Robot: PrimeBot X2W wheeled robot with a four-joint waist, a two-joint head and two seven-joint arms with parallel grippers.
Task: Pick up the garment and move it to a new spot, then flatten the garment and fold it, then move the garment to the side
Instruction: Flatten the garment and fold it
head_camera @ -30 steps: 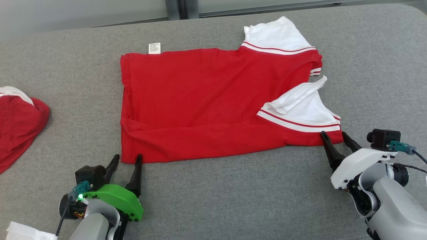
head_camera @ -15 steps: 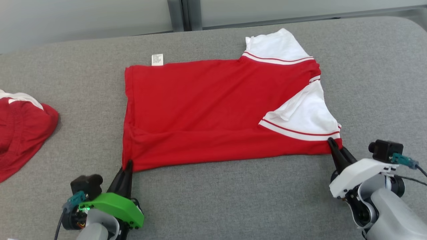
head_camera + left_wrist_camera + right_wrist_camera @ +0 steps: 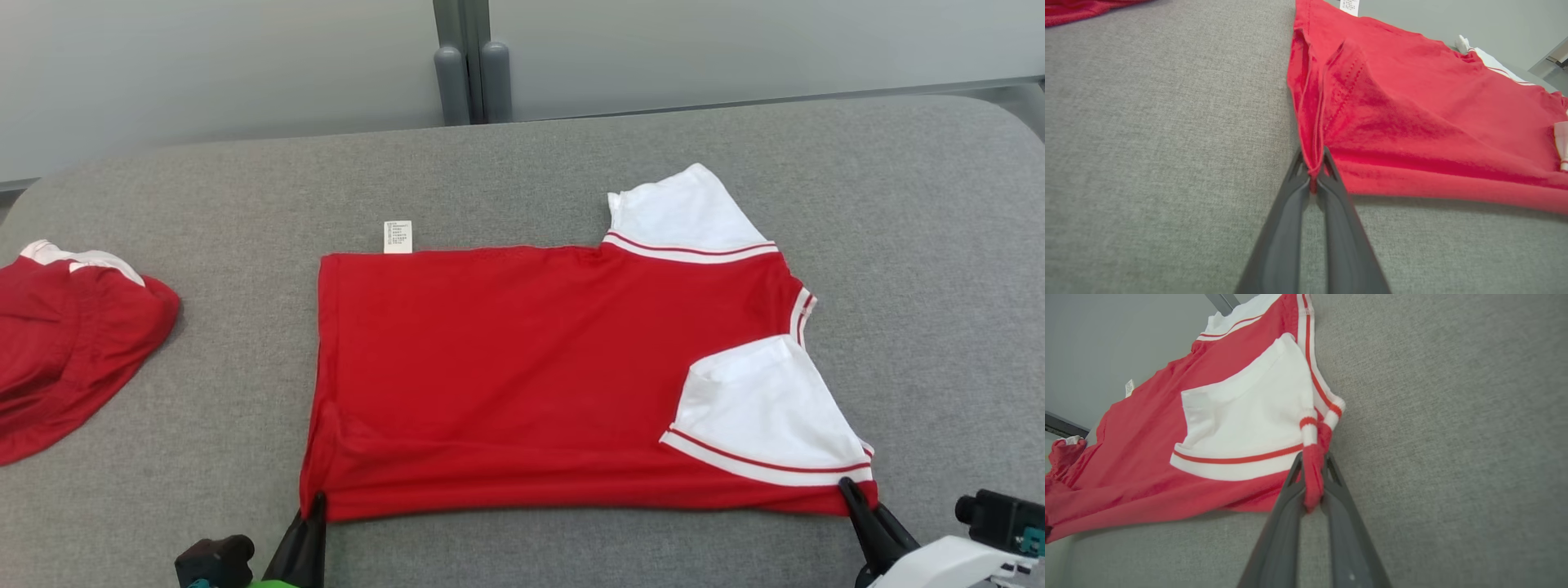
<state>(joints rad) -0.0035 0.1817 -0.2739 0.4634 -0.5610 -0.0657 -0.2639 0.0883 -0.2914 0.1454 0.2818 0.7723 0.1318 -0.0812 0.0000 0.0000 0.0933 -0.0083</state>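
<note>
Head camera: the red garment (image 3: pixel 506 367) lies flat mid-way across the grey table (image 3: pixel 163 204), with the left gripper (image 3: pixel 314 505) and right gripper (image 3: pixel 851 490) at its corners nearest the table's front edge. Left wrist camera: the fingers (image 3: pixel 1290 212) are pinched tight on red hem. Right wrist camera: the fingers (image 3: pixel 1286 514) are clamped on the striped corner.

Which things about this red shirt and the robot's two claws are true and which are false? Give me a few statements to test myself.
1. The left gripper is shut on a near corner of the red shirt. True.
2. The right gripper hangs open, clear of the shirt. False: it is shut on the corner below the white sleeve.
3. A white label sticks out at the shirt's far edge. True.
4. The shirt is bunched in a heap. False: it lies spread nearly flat on the grey surface.
5. A second red garment lies to the robot's left. True.
</note>
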